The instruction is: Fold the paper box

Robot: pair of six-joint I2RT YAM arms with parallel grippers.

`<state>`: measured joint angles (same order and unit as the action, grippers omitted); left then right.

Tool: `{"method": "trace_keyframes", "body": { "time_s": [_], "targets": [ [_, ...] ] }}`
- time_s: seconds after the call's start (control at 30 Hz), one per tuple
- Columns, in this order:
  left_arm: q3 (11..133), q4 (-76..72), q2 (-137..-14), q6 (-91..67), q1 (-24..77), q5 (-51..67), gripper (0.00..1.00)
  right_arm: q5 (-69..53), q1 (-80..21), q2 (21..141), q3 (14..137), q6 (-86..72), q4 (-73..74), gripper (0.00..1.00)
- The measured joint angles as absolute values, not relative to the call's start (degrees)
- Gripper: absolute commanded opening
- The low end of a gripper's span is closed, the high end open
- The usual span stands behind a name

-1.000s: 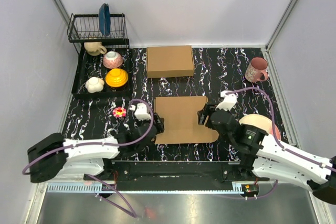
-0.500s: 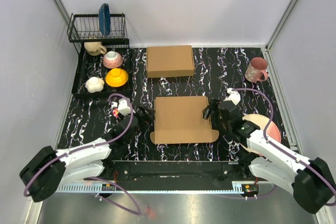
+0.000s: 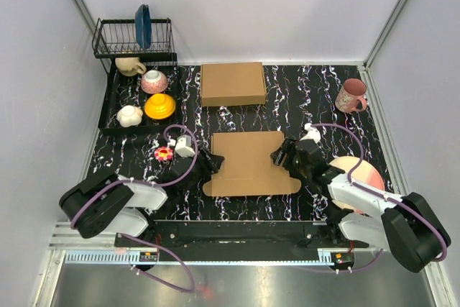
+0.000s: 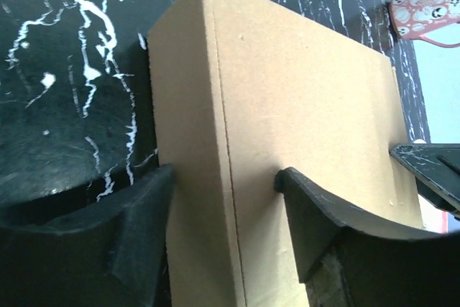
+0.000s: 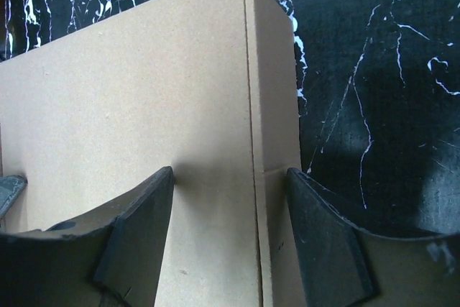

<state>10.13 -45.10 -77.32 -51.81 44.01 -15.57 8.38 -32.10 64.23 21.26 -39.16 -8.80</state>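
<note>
- At the left gripper: spread wide, astride the left edge of the paper box, with one finger outside the side face and the other over the top panel (clamped on nothing).
- At the right gripper: also wide, astride the box's right edge, with one finger over the panel and the other at the outer side face.
- Between the two grippers: the paper box, plain brown, lying low on the black marbled table, a small tab jutting out at each near corner.
- Beyond both grippers, well apart: a second brown box, neatly closed.
- Far beyond the right gripper: a pink mug printed with small smiley faces (clear only in the left wrist view).
- Just outside the left gripper: a small flower-shaped toy.
- Farther out on that side: a black dish rack with cups and bowls.
</note>
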Motion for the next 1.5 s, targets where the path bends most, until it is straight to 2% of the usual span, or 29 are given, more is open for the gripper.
{"method": "trace_keyframes", "body": {
  "time_s": [0.03,0.13,0.33,0.57,0.83,1.07,1.13,1.27,1.5],
  "targets": [
    [10.15,-47.18,-78.83,-52.23,44.01,-14.87,0.50,8.36,-31.97,64.25,20.84,-39.38,-9.54,0.62],
    [9.93,-51.99,-81.78,-52.58,43.66,-14.48,0.40,8.60,-31.55,63.86,19.05,-40.38,-12.10,0.59],
    [8.75,-59.42,-85.38,-53.21,43.09,-15.03,0.38,9.54,-31.27,62.54,17.23,-42.61,-13.87,0.57],
    [10.24,-57.80,-85.54,-52.45,41.43,-15.33,0.38,9.89,-31.07,67.35,18.48,-43.94,-16.88,0.56],
    [13.89,-52.27,-85.12,-50.94,35.18,-15.35,0.50,9.32,-30.85,79.61,26.24,-44.03,-22.37,0.61],
    [16.01,-45.41,-82.85,-50.63,31.70,-12.53,0.64,7.97,-30.96,80.68,27.86,-44.07,-20.84,0.79],
    [16.56,-41.67,-80.44,-50.02,31.64,-12.12,0.67,7.92,-31.03,78.96,27.86,-43.92,-18.39,0.80],
    [17.45,-35.51,-73.97,-49.04,31.66,-12.16,0.69,8.05,-31.16,72.77,27.86,-43.05,-12.05,0.81],
    [17.87,-30.81,-68.77,-48.71,31.66,-11.25,0.67,6.92,-31.20,67.02,26.55,-41.95,-9.37,0.73]
  ]
}}
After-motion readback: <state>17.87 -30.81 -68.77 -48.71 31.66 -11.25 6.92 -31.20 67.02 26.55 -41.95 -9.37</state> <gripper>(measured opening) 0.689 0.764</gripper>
